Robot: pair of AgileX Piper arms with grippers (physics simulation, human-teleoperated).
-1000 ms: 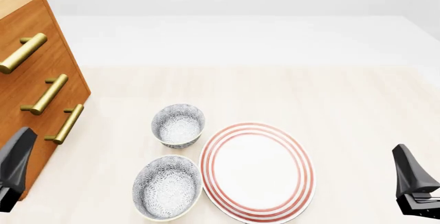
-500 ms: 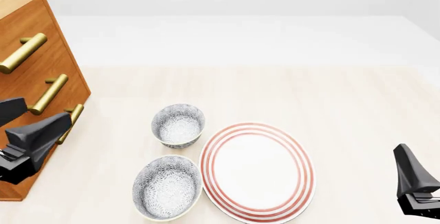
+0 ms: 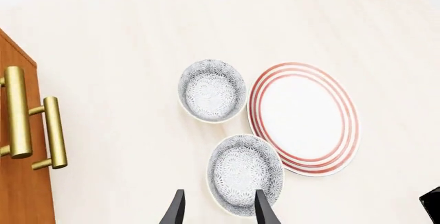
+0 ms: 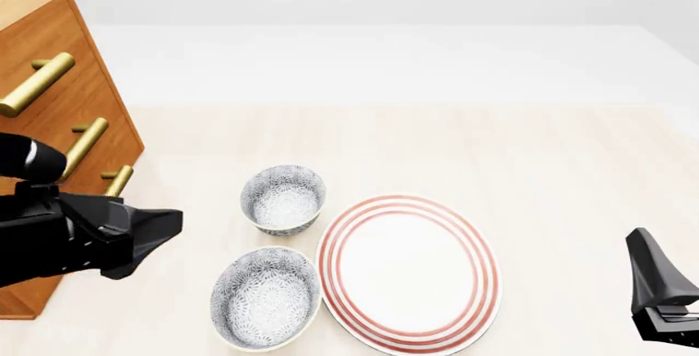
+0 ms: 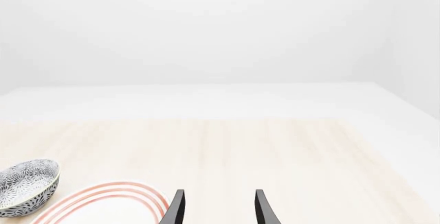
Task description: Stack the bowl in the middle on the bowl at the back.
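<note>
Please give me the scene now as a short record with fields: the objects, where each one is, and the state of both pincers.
near bowl: small round grey-white speckled bowl, front of table, left of plate, empty
far bowl: matching speckled bowl, just behind the near one, empty, not stacked
plate: large white plate with red rings, right of both bowls
cabinet: wooden drawer cabinet with brass handles, far left
left pincer: open, empty, pointing at the near bowl
right pincer: open, empty, at the right edge, away from the bowls

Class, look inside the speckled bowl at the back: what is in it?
Nothing: the bowl at the back shows only its own speckled interior in the front and left wrist views. The tabletop beneath it is covered by the bowl itself.
</note>
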